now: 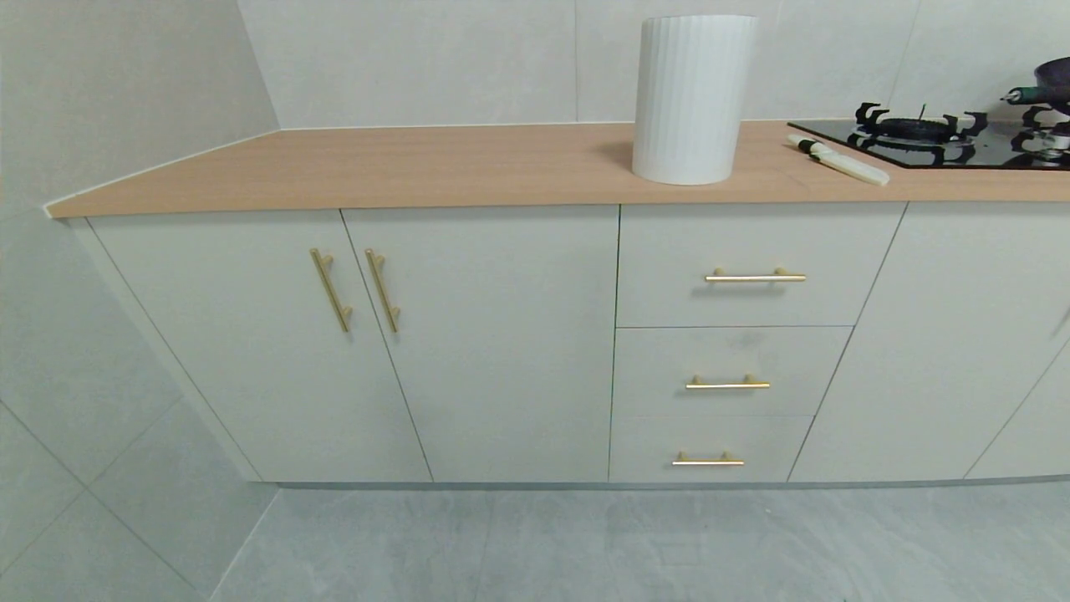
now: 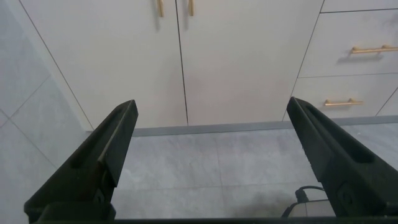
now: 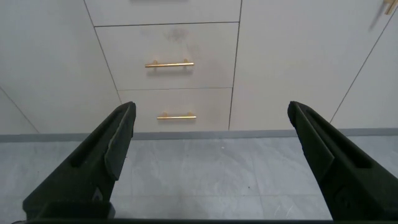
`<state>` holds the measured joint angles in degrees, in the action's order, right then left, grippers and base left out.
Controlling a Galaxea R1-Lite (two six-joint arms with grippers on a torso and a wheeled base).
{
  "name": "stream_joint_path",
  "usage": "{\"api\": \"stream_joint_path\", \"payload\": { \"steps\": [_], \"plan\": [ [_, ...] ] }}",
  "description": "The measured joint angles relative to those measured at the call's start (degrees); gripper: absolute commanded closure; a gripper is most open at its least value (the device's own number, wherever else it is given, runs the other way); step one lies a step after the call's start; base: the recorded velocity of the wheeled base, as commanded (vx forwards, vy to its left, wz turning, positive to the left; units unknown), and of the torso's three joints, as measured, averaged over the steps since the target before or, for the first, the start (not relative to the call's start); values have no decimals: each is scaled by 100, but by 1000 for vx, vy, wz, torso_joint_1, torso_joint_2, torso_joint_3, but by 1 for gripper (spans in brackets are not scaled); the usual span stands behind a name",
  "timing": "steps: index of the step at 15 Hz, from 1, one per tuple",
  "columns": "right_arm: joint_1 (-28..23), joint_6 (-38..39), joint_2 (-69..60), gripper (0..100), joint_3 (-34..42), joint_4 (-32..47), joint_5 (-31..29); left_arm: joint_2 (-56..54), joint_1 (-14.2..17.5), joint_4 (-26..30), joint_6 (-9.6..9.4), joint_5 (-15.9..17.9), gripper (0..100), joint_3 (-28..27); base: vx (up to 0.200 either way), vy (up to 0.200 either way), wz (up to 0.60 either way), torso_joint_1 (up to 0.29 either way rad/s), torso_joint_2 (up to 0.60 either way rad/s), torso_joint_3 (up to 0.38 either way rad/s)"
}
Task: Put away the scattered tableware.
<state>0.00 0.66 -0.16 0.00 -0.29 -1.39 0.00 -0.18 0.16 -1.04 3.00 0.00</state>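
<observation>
Head view: knife (image 1: 838,160) lies beside hob (image 1: 928,138), near white canister (image 1: 692,99); left pincer (image 2: 210,106) and right pincer (image 3: 210,107) spread apart.

Black left gripper (image 2: 211,102), right gripper (image 3: 211,106), tapered fingers (image 2: 106,149)

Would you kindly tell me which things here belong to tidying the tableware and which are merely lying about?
For the job: cream knife with a black band, lying on the wooden worktop; tall white ribbed cylindrical holder, likely its destination.
Just there: black glass gas hob; dark purple pot; pale drawers with gold bar handles.
</observation>
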Motion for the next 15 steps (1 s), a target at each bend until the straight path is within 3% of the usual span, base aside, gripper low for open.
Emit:
{"api": "stream_joint_path", "payload": {
  "steps": [15],
  "plan": [
    [0, -15, 2, 0, 0, 7, 0, 0, 0, 2, 15, 0, 0, 0, 200, 0, 0, 2, 1, 4]
  ]
}}
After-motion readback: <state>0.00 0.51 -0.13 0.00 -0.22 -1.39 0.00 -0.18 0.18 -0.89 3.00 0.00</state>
